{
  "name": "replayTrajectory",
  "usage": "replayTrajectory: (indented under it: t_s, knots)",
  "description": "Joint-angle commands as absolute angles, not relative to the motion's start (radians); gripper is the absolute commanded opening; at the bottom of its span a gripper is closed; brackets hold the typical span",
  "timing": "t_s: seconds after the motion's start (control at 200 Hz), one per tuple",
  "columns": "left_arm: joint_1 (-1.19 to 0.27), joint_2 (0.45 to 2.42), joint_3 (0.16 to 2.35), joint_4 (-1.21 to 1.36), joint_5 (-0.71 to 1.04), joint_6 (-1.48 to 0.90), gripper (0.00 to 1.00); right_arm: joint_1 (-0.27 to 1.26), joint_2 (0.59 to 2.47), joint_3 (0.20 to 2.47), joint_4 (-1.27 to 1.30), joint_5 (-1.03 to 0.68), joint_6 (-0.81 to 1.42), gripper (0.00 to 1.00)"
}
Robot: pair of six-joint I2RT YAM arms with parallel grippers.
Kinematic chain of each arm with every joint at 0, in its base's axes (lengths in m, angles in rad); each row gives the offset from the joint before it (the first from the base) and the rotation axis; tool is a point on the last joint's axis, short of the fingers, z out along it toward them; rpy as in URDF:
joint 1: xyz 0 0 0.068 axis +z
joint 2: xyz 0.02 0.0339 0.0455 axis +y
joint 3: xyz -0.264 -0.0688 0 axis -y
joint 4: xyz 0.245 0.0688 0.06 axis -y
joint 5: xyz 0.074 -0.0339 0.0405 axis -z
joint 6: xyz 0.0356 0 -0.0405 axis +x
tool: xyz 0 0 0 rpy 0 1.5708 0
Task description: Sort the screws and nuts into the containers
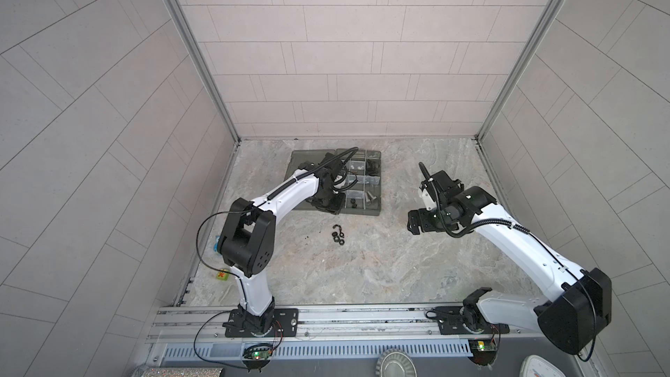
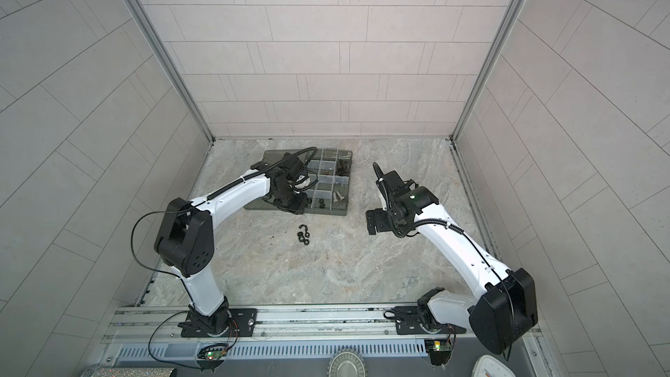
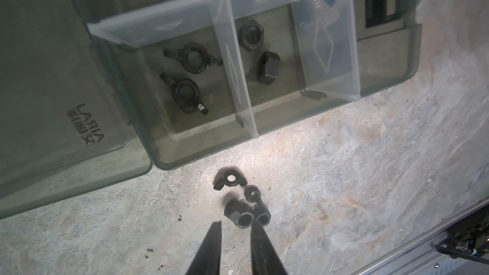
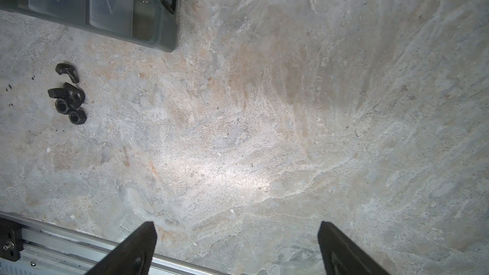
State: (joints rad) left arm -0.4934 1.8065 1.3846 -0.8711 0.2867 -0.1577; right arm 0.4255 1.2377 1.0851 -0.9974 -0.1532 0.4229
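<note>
Grey box [image 1: 362, 211]: open at 12 o'clock on the worktop [image 1: 362, 277], lid [image 1: 304, 159] flat at its 9 o'clock.
Left fingers [image 3: 209, 247]: a little apart, holding nothing, over the box's near left corner.
Loose nuts [image 1: 339, 236]: small black pile at the box's 6 o'clock.
Screws [image 1: 370, 196]: silver, in a near box slot.
Right fingers [image 4: 137, 247]: wide apart, empty, at the pile's 3 o'clock.

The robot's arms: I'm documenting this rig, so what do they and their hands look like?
The left arm and right arm have white link shells, black joint housings and black corrugated cables looped outside. The left hand and right hand each end in two flat, tapered black fingers.
</note>
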Motion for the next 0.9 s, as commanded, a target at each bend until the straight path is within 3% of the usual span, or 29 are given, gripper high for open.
replayTrajectory:
  t_s: [0.0,0.445,0.891]
  knots:
    - [-0.497,1.800,1.324,-0.875,0.287,-0.149,0.29,0.429,1.238,1.085,-1.005,-0.149,0.430,0.97]
    - [-0.497,1.819,1.188,-0.733,0.286,-0.145,0.29,0.429,1.230,1.086,-1.030,-0.146,0.426,0.97]
    - [-0.498,1.857,1.156,-0.642,0.251,-0.111,0.43,0.428,1.215,1.089,-1.040,-0.135,0.412,0.97]
